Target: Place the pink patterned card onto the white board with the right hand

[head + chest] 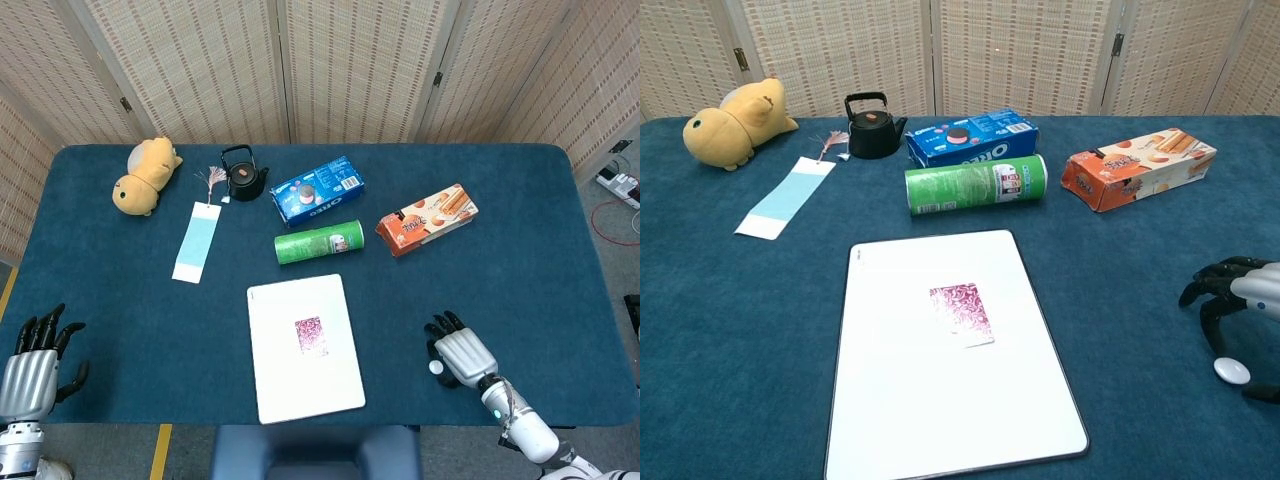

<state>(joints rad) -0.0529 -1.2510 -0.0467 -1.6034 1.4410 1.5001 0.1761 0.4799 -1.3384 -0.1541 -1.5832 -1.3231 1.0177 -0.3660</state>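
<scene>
Since the right hand [458, 354] hangs over the table's near edge with fingers curled downward, apart and holding nothing, the task reads as complete — the release step is judged done and only withdrawal remains. A small white round object [1231, 370] sits between the thumb and a fingertip; what it is cannot be told.

Left of the right hand, well apart from it, the pink patterned card [962, 313] lies flat near the centre of the white board [900, 420], fully inside the board's edges. No correction looks necessary. The next move, if any, calls for lifting the right hand clear without sweeping across the board.

Beyond the right hand, toward the far side, lies an orange biscuit box [1137, 166]; its printing is too small to read. Further left of it a green tube can [975, 184] lies on its side, with a label that is not legible. Behind the can is a blue box [971, 137] marked "OREO".

Further left again stand a black kettle [872, 127], a light-blue bookmark with tassel [786, 196] and a yellow plush toy [735, 123] — none carries readable writing.

The left hand [34, 365] hovers at the opposite near corner, far from the right hand, fingers spread and holding nothing.
</scene>
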